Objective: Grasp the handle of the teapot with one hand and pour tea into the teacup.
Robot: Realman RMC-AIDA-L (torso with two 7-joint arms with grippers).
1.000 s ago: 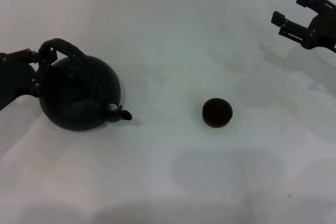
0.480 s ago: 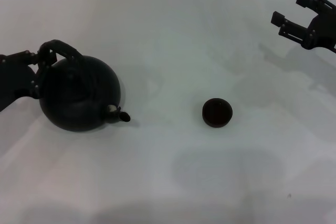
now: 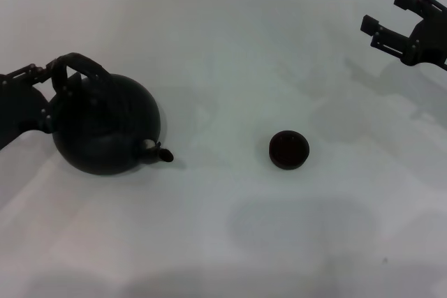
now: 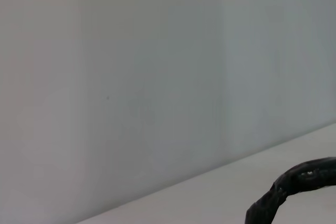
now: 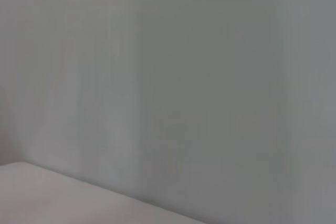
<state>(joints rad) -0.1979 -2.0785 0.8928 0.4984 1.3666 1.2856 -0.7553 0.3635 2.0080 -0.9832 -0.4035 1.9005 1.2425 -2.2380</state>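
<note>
The teapot [image 3: 105,125] sits on the white table [image 3: 230,47] near its left edge, lid on, so what it holds cannot be seen; its short spout points toward the middle of the table and the near edge. The arched handle [image 3: 78,64] stands up over the pot's far left side, and the left claw [image 3: 56,78] is opening around that end of it, reaching in from the left edge. The left wrist view catches only a rough dark piece of the handle [image 4: 294,182] against the pale table and wall. The teacup [image 3: 288,150] stands upright near the middle of the table, well apart from the pot, with bare table between them; its inside is too dark to tell what is in it. The right claw [image 3: 397,17] hangs above the far right corner, fingers spread wide, holding nothing. No writing or labels can be read.
</note>
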